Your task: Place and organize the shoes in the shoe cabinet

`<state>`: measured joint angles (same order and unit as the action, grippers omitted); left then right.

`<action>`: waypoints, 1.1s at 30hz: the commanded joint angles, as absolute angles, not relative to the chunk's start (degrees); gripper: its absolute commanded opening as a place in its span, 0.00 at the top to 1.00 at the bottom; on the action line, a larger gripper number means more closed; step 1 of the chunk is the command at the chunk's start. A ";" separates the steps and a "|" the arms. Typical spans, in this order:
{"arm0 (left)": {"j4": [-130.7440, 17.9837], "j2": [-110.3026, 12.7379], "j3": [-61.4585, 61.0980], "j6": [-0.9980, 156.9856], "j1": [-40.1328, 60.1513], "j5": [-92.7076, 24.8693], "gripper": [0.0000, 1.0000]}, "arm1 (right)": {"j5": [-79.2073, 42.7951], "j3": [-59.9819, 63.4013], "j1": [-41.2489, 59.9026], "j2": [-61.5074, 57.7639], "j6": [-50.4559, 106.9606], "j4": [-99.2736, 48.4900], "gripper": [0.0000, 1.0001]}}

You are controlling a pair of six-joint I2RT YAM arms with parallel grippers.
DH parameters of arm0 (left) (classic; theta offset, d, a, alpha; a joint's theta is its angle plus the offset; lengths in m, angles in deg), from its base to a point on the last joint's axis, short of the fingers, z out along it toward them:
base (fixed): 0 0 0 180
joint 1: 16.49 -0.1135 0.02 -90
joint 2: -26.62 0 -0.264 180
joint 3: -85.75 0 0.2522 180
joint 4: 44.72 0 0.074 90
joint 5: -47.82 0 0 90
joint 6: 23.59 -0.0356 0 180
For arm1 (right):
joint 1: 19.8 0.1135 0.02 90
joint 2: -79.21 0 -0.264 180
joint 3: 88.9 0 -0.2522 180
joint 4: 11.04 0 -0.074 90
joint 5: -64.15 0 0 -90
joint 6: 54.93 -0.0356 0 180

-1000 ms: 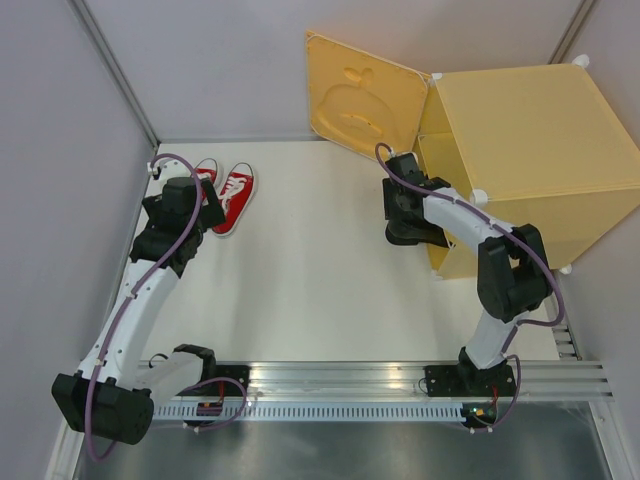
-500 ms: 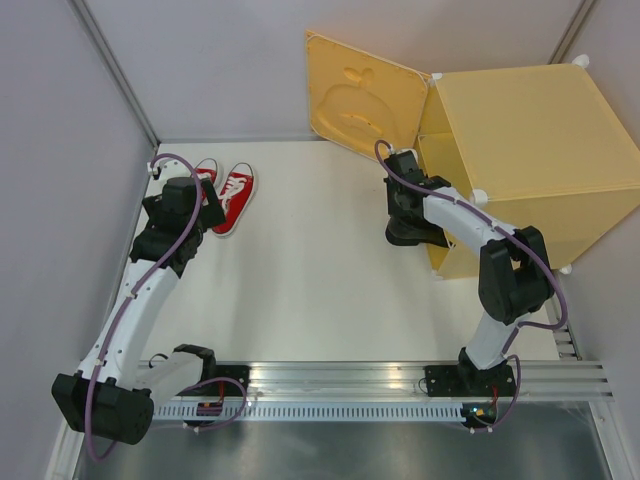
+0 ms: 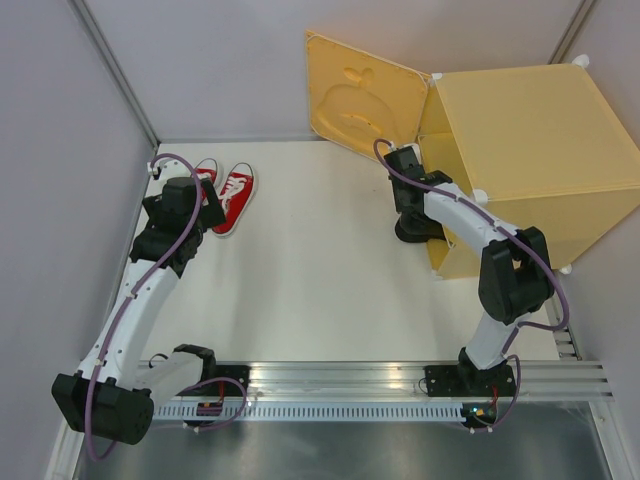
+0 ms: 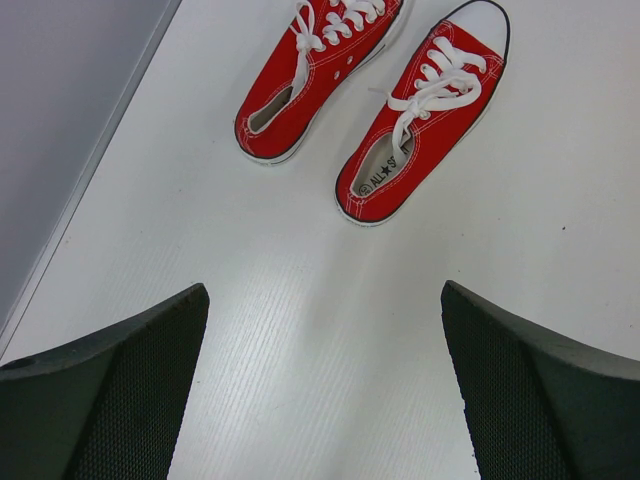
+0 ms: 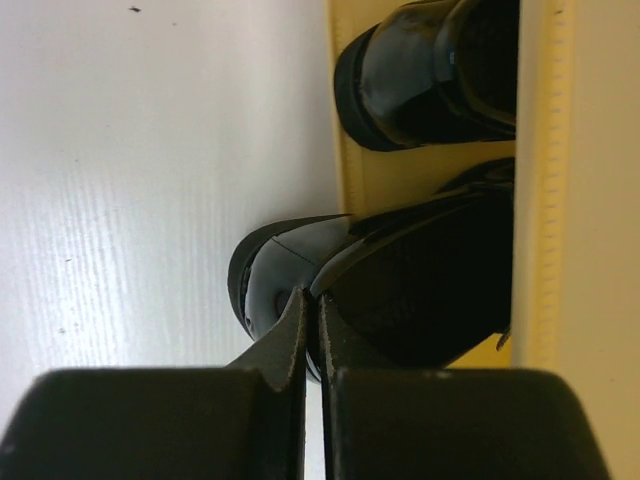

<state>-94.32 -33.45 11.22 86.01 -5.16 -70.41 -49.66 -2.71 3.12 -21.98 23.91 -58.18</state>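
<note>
Two red sneakers with white laces lie side by side at the far left of the table. My left gripper hovers just in front of their heels, open and holding nothing. Two glossy black shoes rest at the open front of the yellow shoe cabinet. One black shoe is inside on the cabinet floor. The other black shoe has its heel sticking out over the front edge. My right gripper is shut on that heel's rim, one finger outside and one inside the shoe.
The cabinet's door stands swung open to the left of the opening, behind my right arm. Grey walls close in the table on the left, back and right. A metal rail runs along the near edge.
My right gripper has shut and shifted slightly right toward the cabinet opening. The left arm and the red sneakers have not moved.
</note>
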 commanded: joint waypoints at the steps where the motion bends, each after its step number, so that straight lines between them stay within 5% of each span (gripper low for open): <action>1: -92.32 -33.23 11.08 84.52 -5.33 -69.87 0.00 | -58.63 -5.80 2.70 -21.69 29.26 -57.58 0.99; 33: -92.23 -33.14 11.17 84.43 -5.33 -69.69 0.00 | -78.13 -2.64 2.61 -28.37 34.19 -48.00 0.98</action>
